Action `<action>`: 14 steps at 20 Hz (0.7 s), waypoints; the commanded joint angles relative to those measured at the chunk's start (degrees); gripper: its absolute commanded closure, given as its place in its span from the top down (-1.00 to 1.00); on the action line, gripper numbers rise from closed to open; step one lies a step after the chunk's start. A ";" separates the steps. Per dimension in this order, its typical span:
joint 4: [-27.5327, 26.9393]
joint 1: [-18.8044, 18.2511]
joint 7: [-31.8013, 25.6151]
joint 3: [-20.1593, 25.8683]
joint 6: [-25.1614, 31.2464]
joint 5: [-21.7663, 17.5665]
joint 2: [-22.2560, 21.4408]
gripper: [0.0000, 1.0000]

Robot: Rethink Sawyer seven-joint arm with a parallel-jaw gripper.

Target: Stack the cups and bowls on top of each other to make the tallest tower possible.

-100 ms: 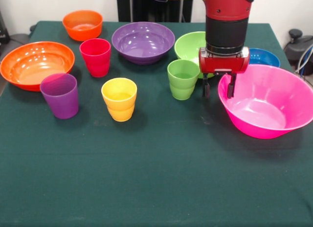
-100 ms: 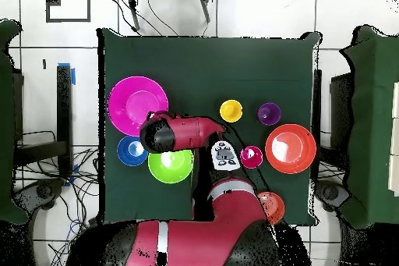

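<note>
You have the gripper hanging low at the left rim of the pink bowl, its two fingers parted and empty, one just outside the rim and one at or just over it. From the front view you cannot tell whether they straddle the rim or hover just above it.

Nothing is stacked yet. The green cup stands just beside the gripper, the yellow cup and purple cup further along the same row, the red cup behind them. The big orange bowl sits at the table's edge, the small orange bowl at the back, the purple bowl mid-back, and the lime bowl and blue bowl are partly hidden behind the arm.

Watch these risks, as I judge them:
- Pinching a glossy, sloped rim at one point may let the pink bowl tip or slip out on the lift.
- Coming down off-line could press the rim and skid the bowl.
- Any sideways swing could knock the green cup over.
- The pink bowl lies near the table's edge; a push could send it off.
</note>
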 commanded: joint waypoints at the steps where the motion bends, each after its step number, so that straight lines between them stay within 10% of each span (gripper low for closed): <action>1: -1.67 0.24 0.75 1.98 1.43 -3.34 1.83 1.00; 14: -1.23 0.40 0.81 1.75 1.68 -3.37 1.25 1.00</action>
